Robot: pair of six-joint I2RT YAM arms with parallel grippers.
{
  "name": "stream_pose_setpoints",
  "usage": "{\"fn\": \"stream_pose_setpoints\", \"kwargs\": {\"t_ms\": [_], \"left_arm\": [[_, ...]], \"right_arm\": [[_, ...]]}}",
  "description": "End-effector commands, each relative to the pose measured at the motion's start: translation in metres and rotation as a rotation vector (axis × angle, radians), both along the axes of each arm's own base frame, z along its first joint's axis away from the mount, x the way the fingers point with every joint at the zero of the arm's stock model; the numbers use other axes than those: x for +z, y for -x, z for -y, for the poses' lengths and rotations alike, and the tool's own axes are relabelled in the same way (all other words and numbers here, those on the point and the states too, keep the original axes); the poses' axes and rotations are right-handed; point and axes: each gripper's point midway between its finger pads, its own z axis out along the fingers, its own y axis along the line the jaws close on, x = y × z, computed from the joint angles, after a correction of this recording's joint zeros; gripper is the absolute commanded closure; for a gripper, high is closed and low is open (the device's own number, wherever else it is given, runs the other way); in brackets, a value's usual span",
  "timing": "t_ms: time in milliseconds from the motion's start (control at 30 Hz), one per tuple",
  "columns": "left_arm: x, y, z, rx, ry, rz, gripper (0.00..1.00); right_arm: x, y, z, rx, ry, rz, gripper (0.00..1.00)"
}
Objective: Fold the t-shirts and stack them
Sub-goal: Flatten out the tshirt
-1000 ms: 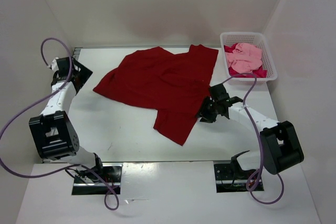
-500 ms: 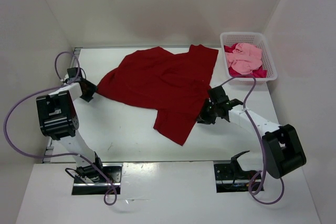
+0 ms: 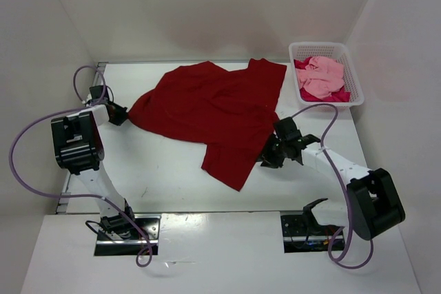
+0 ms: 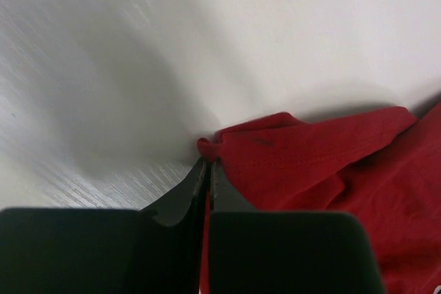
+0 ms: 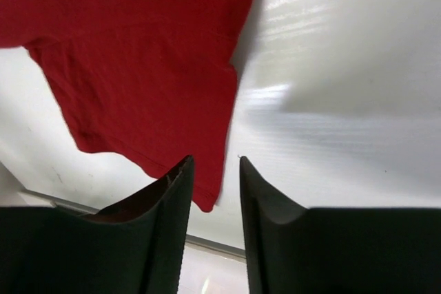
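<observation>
Top camera sits high behind the arm bases, looking down and forward over the whole table [image 3: 172,170]. Left wrist camera is down low, staring along the left hand [image 4: 208,163] at a corner of the dark red t-shirt [image 4: 324,163], very close. Right wrist camera peers past the right hand [image 5: 215,163], close above the table, at that shirt's lower edge. All three views share the shirt.

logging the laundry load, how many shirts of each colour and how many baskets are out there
dark red t-shirt: 1
light pink t-shirt: 1
crimson-magenta t-shirt: 1
white mesh basket: 1
total: 4 (3 shirts, 1 basket)
</observation>
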Motion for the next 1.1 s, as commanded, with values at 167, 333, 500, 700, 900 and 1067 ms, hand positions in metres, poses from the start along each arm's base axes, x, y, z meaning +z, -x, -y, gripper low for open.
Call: {"fn": "stream_pose_setpoints", "kwargs": {"t_ms": [167, 333, 500, 700, 900, 1067], "left_arm": [[0.049, -0.006, -0.005, -0.017, -0.054, 0.120, 1.00], [0.055, 0.007, 0.000, -0.073, -0.106, 0.105, 1.00], [0.068, 0.015, 0.008, -0.120, -0.154, 0.103, 1.00], [0.067, 0.016, 0.024, -0.149, -0.134, 0.100, 1.00], [0.063, 0.024, 0.040, -0.181, -0.124, 0.076, 1.00], [0.083, 0.028, 0.059, -0.215, -0.116, 0.102, 1.00]], "right_arm": [[-0.028, 0.040, -0.035, 0.103, 0.000, -0.103, 0.55], [-0.035, 0.056, -0.059, 0.158, -0.028, -0.150, 0.51], [-0.041, 0.072, -0.063, 0.144, -0.055, -0.206, 0.51], [-0.050, 0.091, -0.065, 0.135, -0.103, -0.238, 0.61], [-0.040, 0.062, -0.073, 0.081, -0.084, -0.163, 0.83], [-0.001, 0.021, -0.080, 0.118, -0.023, 0.004, 1.00]]}}
